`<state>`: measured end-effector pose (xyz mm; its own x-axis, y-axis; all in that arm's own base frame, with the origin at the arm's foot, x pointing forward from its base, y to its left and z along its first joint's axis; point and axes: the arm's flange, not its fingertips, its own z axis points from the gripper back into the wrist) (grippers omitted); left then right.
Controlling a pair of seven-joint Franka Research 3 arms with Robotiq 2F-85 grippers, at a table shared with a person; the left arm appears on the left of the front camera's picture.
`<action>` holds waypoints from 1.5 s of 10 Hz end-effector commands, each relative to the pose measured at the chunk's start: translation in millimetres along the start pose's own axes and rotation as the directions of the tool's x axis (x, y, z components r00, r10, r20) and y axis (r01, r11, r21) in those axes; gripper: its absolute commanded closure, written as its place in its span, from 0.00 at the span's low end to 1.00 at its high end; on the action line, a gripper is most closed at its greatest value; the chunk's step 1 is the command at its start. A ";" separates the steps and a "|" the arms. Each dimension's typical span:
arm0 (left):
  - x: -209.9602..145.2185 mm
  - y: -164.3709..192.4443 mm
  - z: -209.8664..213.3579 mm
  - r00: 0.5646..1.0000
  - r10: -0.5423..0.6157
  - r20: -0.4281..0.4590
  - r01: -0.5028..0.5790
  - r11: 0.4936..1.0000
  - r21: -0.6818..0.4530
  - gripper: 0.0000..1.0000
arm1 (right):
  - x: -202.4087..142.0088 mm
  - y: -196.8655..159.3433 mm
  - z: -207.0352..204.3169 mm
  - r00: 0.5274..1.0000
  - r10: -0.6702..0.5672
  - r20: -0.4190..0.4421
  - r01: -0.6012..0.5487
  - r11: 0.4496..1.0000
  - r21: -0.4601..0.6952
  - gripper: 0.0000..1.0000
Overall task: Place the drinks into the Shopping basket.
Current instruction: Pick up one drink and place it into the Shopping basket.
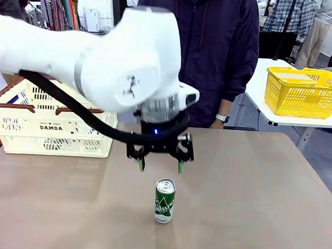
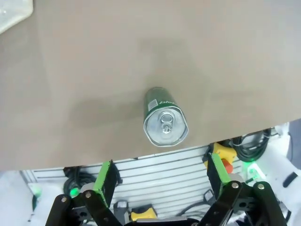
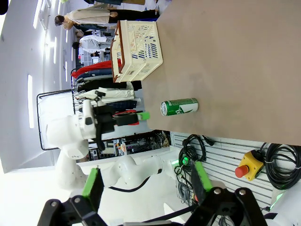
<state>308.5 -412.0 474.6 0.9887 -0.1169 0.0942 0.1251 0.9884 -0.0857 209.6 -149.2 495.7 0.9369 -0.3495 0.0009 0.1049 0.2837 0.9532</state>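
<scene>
A green can (image 1: pixel 164 201) stood upright on the desk (image 1: pixel 252 192), near its front edge and alone. The left gripper (image 1: pixel 160 166) hung just above and behind the can, its jaws wide, empty, not touching it. In the left wrist view the can (image 2: pixel 164 123) lay ahead of the green pads (image 2: pixel 105 176), its silver top and pull tab facing the camera. The basket (image 1: pixel 53 123), cream with a brown rim, sat well to the left of the can at the desk's far left; what it held could not be made out, perhaps hidden by the arm. The right gripper (image 3: pixel 146 184) was wide and empty, off beyond the desk's edge, well apart from the can (image 3: pixel 179 107). A person (image 1: pixel 210 48) stood behind the desk beyond the can.
</scene>
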 end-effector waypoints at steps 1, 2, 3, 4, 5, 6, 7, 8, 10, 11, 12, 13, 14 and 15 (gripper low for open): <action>-1.8 -1.7 -20.5 0.995 0.075 0.065 -0.078 0.995 0.054 0.00 | 0.8 3.0 1.9 1.000 0.014 0.000 -0.014 1.000 0.019 0.00; 1.8 -5.6 -31.2 0.994 0.086 0.074 -0.090 0.995 0.049 0.00 | 0.8 3.0 1.9 1.000 0.014 0.000 -0.014 1.000 0.019 0.00; 4.1 -12.5 -45.2 0.996 0.051 0.073 -0.054 0.997 0.048 0.00 | 0.8 3.0 1.9 1.000 0.014 0.000 -0.014 1.000 0.019 0.00; 8.0 -14.0 -56.7 0.996 0.058 0.062 -0.061 0.997 0.048 0.00 | 0.8 3.0 1.9 1.000 0.014 0.000 -0.014 1.000 0.019 0.00; 10.6 -13.5 -63.9 0.997 0.057 0.054 -0.059 0.998 0.035 0.00 | 0.8 3.0 1.9 1.000 0.014 0.000 -0.014 1.000 0.019 0.00; 11.7 -13.3 -69.3 0.997 0.074 0.036 -0.075 0.996 0.039 0.00 | 0.8 3.0 1.9 1.000 0.014 0.000 -0.014 1.000 0.019 0.00; 16.5 -12.0 -76.0 0.995 0.099 0.028 -0.100 0.994 0.033 0.00 | 0.8 3.0 1.9 1.000 0.014 0.000 -0.014 1.000 0.019 0.00; 17.7 -10.9 -80.9 0.995 0.102 0.006 -0.103 0.995 0.021 0.00 | 0.8 3.0 1.9 1.000 0.014 0.000 -0.014 1.000 0.019 0.00; 18.1 -11.0 -87.3 0.995 0.060 -0.085 -0.059 0.998 0.004 0.00 | 0.8 3.0 1.9 1.000 0.014 0.000 -0.014 1.000 0.019 0.00; 20.2 -11.0 -87.3 0.994 0.075 -0.076 -0.074 0.997 0.012 0.00 | 0.8 3.0 1.9 1.000 0.014 0.000 -0.014 1.000 0.019 0.00; 19.5 -11.9 -87.3 0.994 0.087 -0.073 -0.086 0.996 0.013 0.00 | 0.8 3.0 1.9 1.000 0.014 0.000 -0.014 1.000 0.019 0.00; 21.6 -12.3 -89.3 0.992 0.090 -0.090 -0.090 0.996 0.006 0.00 | 0.8 3.0 1.9 1.000 0.014 0.000 -0.014 1.000 0.019 0.00; 22.2 -11.6 -90.3 0.992 0.096 -0.083 -0.094 0.995 0.028 0.50 | 0.8 3.0 1.9 1.000 0.014 0.000 -0.014 1.000 0.019 0.00; 22.4 -11.8 -90.7 0.991 0.106 -0.081 -0.102 0.993 0.051 1.00 | 0.8 3.0 1.9 1.000 0.014 0.000 -0.014 1.000 0.019 0.00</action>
<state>334.2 -433.2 385.4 0.9994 -0.0318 0.0115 0.0325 0.9972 -0.0678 209.6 -149.2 495.7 0.9370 -0.3495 0.0009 0.1049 0.2837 0.9531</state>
